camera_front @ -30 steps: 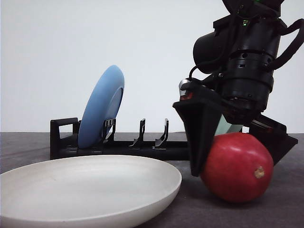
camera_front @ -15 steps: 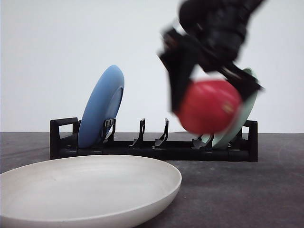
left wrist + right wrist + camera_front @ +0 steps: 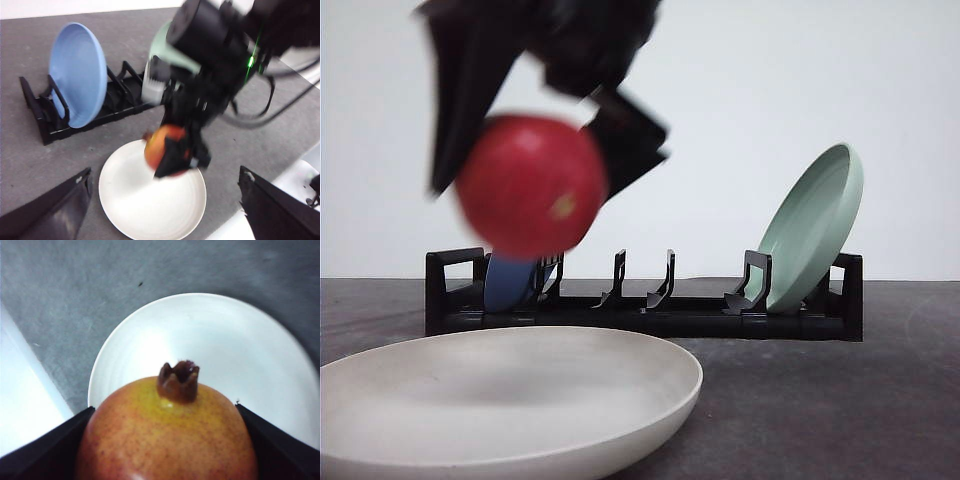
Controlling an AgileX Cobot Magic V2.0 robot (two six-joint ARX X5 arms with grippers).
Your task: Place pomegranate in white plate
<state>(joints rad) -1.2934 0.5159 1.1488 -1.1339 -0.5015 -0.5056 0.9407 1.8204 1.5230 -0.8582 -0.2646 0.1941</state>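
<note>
Red pomegranate (image 3: 530,187) clamped between right end effector (image 3: 535,150) fingers

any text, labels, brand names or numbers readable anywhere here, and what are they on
None can be read in these pictures.
The white plate, the blue plate, the pale green plate and the black dish rack are plain, with no print or marks.
The pomegranate, held in the right gripper, carries no sticker.
The arm housing shows a green light but no legible lettering; it is blurred.
</note>
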